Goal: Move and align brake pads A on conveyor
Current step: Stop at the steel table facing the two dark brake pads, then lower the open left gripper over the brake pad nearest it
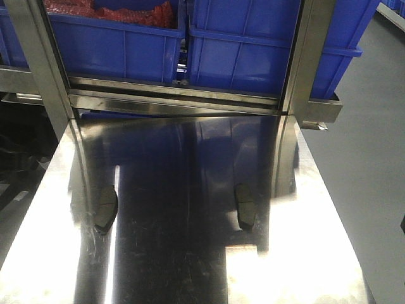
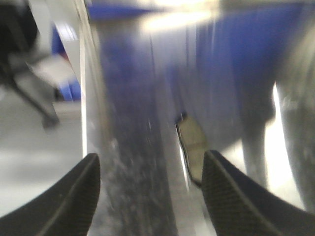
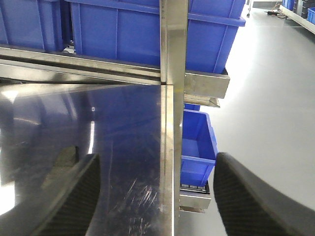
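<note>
A shiny stainless steel tabletop (image 1: 190, 253) fills the foreground, streaked with bright glare and mirroring the blue plastic bins (image 1: 266, 50) on the steel shelf rail (image 1: 177, 95) behind it. One bin holds something red (image 1: 126, 12). Steel uprights (image 1: 38, 63) frame the shelf. Smooth grey floor (image 1: 373, 164) lies to the right, and a smaller blue bin (image 3: 197, 147) sits low beside the table edge.

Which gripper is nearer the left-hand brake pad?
Left. The left gripper has the brake pad just ahead; the right gripper is at the right edge of the table, a pad partly hidden behind its left finger.
</note>
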### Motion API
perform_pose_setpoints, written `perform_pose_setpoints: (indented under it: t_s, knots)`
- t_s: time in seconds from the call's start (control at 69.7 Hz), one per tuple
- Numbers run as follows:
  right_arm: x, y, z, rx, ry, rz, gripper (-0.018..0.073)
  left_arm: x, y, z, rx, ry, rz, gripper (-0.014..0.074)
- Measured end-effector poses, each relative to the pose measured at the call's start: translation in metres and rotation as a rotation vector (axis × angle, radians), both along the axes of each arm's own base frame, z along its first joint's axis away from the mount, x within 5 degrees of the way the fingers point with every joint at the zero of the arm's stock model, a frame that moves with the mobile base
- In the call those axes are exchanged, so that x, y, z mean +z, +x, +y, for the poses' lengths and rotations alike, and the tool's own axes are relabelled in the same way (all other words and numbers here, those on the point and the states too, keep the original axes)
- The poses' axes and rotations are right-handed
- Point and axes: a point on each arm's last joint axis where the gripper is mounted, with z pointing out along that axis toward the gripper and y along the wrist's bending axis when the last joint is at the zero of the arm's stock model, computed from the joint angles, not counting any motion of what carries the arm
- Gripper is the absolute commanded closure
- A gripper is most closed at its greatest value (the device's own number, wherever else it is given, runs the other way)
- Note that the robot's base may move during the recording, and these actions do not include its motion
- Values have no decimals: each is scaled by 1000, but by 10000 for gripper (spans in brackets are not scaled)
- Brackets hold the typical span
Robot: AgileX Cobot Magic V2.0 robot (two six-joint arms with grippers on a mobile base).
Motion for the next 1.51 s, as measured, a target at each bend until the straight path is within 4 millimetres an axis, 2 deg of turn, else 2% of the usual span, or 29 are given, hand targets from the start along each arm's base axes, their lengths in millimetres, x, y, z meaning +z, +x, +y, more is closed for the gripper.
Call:
perform_pose_setpoints:
  t_s: [0.129,0.287,0.43,0.617,0.947,1.262,1.506]
  knots:
    - [0,0,0,0,0,0,90,-11,22,-20,-77,2,77,146]
    - [0,0,0,0,0,0,90,-27,43,-56,-188,8,115,146]
    - [0,0,0,0,0,0,90,-50,64,-74,-168,-25,190,146]
    - [0,0,0,0,0,0,90,-79,89,-80,-103,-22,294,142]
    - [0,0,0,0,0,0,90,-126,108,-85,-19,-18,451,141]
    - [0,0,0,0,0,0,90,-139,122,-89,46,-44,491,136]
    - [0,0,0,0,0,0,90,-145,122,-85,72,-5,516,69]
